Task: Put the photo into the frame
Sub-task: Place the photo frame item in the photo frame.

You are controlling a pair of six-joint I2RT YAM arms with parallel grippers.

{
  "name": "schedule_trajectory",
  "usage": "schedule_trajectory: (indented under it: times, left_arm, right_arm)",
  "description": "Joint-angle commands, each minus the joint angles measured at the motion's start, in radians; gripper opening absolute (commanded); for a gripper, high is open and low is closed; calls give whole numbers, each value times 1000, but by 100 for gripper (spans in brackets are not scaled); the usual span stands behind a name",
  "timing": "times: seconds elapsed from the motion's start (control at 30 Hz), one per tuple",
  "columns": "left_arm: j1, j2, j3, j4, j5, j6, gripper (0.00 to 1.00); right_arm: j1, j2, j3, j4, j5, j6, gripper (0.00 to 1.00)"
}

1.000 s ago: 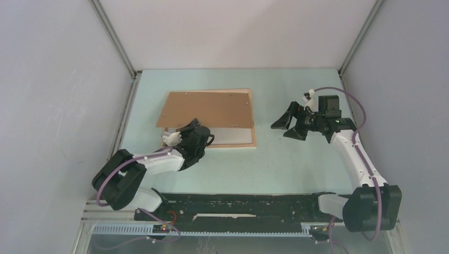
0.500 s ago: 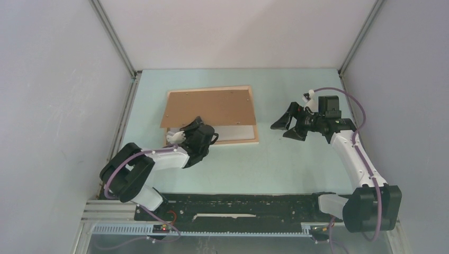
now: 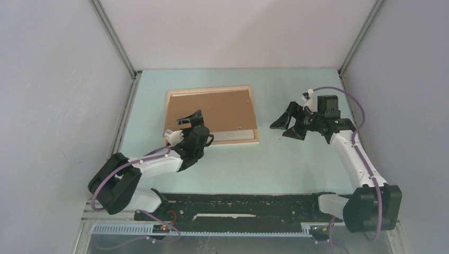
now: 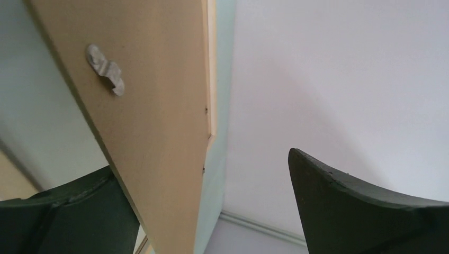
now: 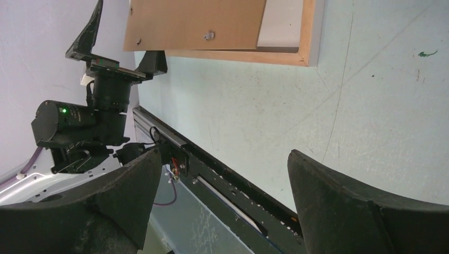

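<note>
Brown back of the photo (image 3: pixel 212 108) faces up, its near edge still raised above the frame (image 3: pixel 209 89), with a gap at the near rail. Both the left tool (image 3: pixel 189 119) and the right tool (image 3: pixel 280 126) stand wide open; the left, with one finger under the photo's raised edge, may catch and skew it.

The pale green table (image 3: pixel 296 164) is carrying one set of items. The frame (image 3: pixel 235 136) is lying flat on the left half of the table, towards the far side. The photo (image 3: pixel 217 108) is tilted over the frame, its near edge raised, with its brown backing facing up, and a pale strip is showing along the frame's near edge.
</note>
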Motion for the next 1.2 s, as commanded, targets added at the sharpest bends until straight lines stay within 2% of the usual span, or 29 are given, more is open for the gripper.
schedule_trajectory:
  times: [0.0, 0.2, 0.37, 0.43, 0.57, 0.63, 0.83, 0.97, 1.17]
  left_arm:
    - [5, -76, -2, -189, 97, -4, 99]
    - [36, -126, -48, -226, 178, -29, 100]
    - [91, -116, -8, -349, 366, -92, 100]
    - [112, -101, 31, -388, 401, -118, 100]
    - [179, -76, 204, -672, 448, -99, 100]
    - [207, -68, 249, -741, 465, -74, 100]
    - [246, -48, 276, -737, 474, -81, 100]
    - [304, 13, 319, -798, 661, -99, 100]
    - [310, 85, 422, -834, 744, -67, 100]
  right_arm:
    - [29, 2, -5, 45, 30, 1, 95]
    - [57, 17, -6, 68, 45, 20, 95]
    - [68, 32, -7, 80, 53, 28, 95]
    - [72, 38, -7, 84, 54, 34, 95]
    - [79, 34, -6, 81, 60, 36, 94]
    - [78, 26, -7, 75, 69, 34, 94]
    - [83, 31, -7, 76, 70, 35, 94]
    - [83, 23, -7, 75, 76, 35, 94]
    - [86, 36, -11, 87, 72, 41, 94]
